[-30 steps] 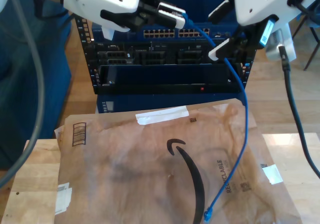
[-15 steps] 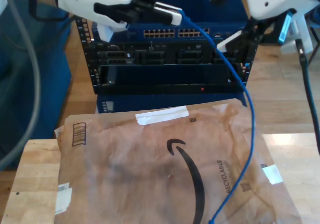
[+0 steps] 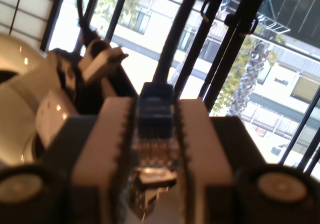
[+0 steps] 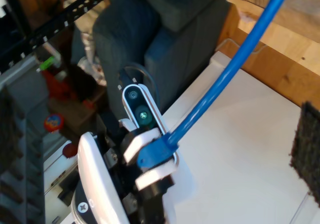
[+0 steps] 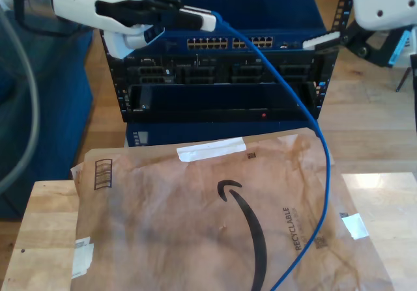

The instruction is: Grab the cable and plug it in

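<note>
1. My first gripper (image 5: 207,21), at the exterior view's upper left, reaches level toward that view's right. Its fingers (image 3: 116,134) are closed almost fully on the cable (image 5: 306,109). They clamp the end plug (image 3: 155,151) just behind its clear clip, as the first wrist view shows.
2. The plug's long axis runs along my fingers. It points toward the exterior view's left, across the face of the rack (image 5: 228,89) rather than into it.
3. The row of ports (image 5: 228,43) lies just below the fingertips and slightly to the exterior view's right of them, set back behind them. By my judgement the coming move turns on this relation: the plug tip must swing to face the ports squarely before it can go in.
4. From the grip the cable arcs down toward the exterior view's right and passes in front of the rack. It then trails over the brown paper envelope (image 5: 195,226) on the counter (image 5: 45,219) and runs off that view's lower edge. This slack looks ample for the insertion.
5. My second gripper (image 5: 329,40), at the exterior view's upper right, stands apart from the cable. Its fingers (image 4: 306,149) are spread wide and hold nothing. Its wrist view looks across at my first gripper and the blue strand.
6. My first gripper is the nearer to the ports and already has the plug, so I judge that it should do the insertion.
</note>
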{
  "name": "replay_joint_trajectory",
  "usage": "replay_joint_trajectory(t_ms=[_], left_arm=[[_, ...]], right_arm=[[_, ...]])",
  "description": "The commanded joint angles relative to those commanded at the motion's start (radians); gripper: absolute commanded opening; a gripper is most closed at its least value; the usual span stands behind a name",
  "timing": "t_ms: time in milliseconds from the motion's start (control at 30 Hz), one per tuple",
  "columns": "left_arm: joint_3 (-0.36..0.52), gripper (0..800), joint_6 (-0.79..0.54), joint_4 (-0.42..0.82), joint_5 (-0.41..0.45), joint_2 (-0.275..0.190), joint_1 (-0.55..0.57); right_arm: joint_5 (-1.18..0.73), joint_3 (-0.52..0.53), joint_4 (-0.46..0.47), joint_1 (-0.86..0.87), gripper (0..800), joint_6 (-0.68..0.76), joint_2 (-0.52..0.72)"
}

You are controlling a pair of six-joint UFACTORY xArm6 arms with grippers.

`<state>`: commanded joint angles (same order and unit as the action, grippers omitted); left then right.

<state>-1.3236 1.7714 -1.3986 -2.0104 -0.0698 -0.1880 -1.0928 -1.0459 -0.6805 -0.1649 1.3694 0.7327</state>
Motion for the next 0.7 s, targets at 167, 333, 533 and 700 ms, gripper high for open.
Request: replay_joint_trajectory(t_ms=[167, 333, 533, 700], left_arm=[[-0.011, 2, 0.066, -0.040, -0.075, 0.044, 0.002], [-0.008, 2, 0.066, -0.075, -0.104, 0.098, 0.002], [-0.012, 2, 0.084, -0.140, -0.157, 0.109, 0.005], [-0.011, 2, 0.104, -0.141, -0.178, 0.109, 0.003]], right_arm=[[0.147, 0.112, -0.170, -0.066, 761, -0.112, 0.069], [0.160, 0.118, -0.216, -0.069, 766, -0.170, 0.110], [0.161, 0.138, -0.264, -0.078, 796, -0.218, 0.132], [0.198, 0.153, -0.311, -0.083, 794, -0.308, 0.129]])
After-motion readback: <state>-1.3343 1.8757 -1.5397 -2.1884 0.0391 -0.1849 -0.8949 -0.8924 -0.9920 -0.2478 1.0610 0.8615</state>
